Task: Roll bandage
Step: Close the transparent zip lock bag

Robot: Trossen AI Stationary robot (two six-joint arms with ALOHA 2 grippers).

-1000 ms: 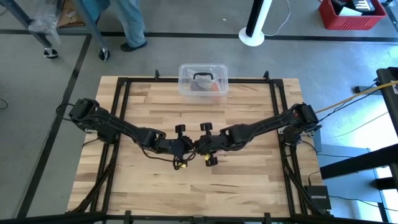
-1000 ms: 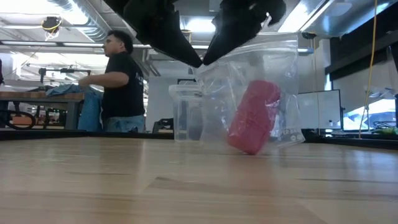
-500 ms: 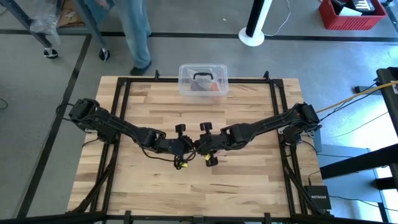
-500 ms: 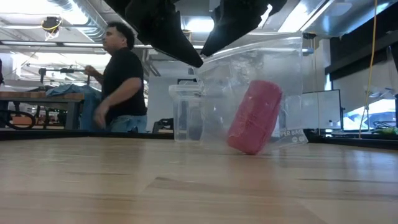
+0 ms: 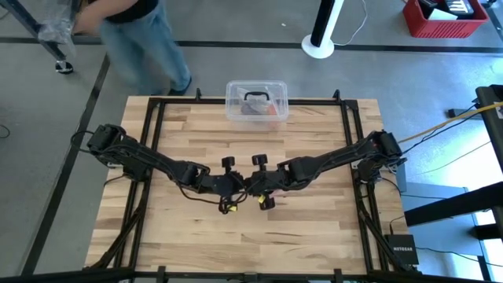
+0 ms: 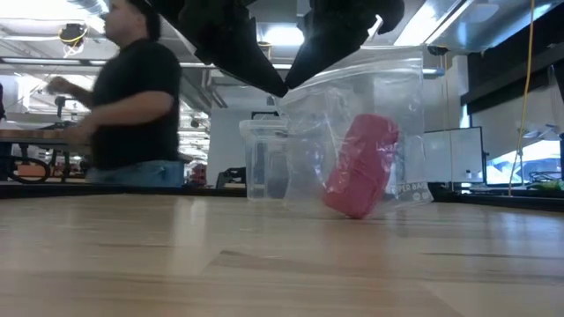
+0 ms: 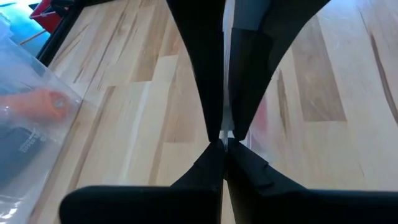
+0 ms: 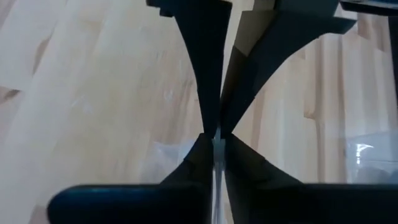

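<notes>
Now both grippers mid-worktop, left gripper [image 6: 264, 81] and right gripper [image 6: 295, 77] each pinching top edge of bag [image 6: 388, 97]. Bandage [image 6: 359, 165] rolled inside bag, leaning, low end near worktop [image 6: 264, 264]. Looks soft, light, squashy; bag slippery; grip roll mid-body.

a clear plastic box [image 5: 256, 100] sits at the table's [image 5: 314, 228] far edge, apparently lidded.

Counter [image 5: 314, 228]: pale wood planks, smooth, low sheen, framed by black metal bars. Bandage [image 6: 361, 165]: pink-red soft cloth, matt, rolled, seen inside a clear bag [image 6: 401, 97] of thin, glossy, creased plastic. Box [image 5: 256, 101]: clear hard plastic, glossy, with a black handle. Pincer fingers [image 8: 199, 56]: matt black, smooth.
</notes>
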